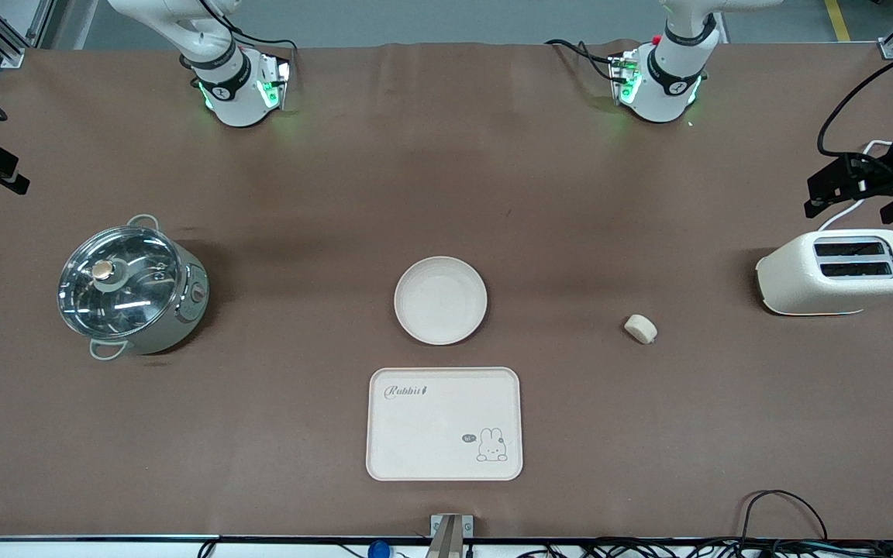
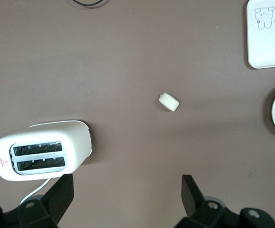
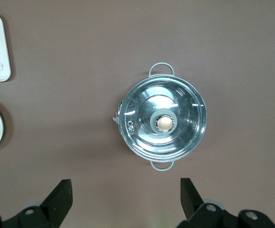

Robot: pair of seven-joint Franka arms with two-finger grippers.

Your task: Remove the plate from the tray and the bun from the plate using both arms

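The round cream plate [image 1: 440, 300] lies at the table's middle, just farther from the front camera than the rabbit tray. The small pale bun [image 1: 640, 328] lies on the cloth between the plate and the toaster, toward the left arm's end, and also shows in the left wrist view [image 2: 169, 101]. My left gripper [image 2: 128, 190] hangs open and empty, high over the cloth beside the toaster. My right gripper [image 3: 126, 192] is open and empty too, high over the cloth next to the pot. Both are well apart from the plate and the bun.
A rectangular cream tray [image 1: 444, 424] with a rabbit drawing lies near the front edge. A steel pot with a glass lid [image 1: 132, 288] stands toward the right arm's end. A white toaster [image 1: 838, 271] stands toward the left arm's end. Cables [image 1: 780, 504] trail along the front edge.
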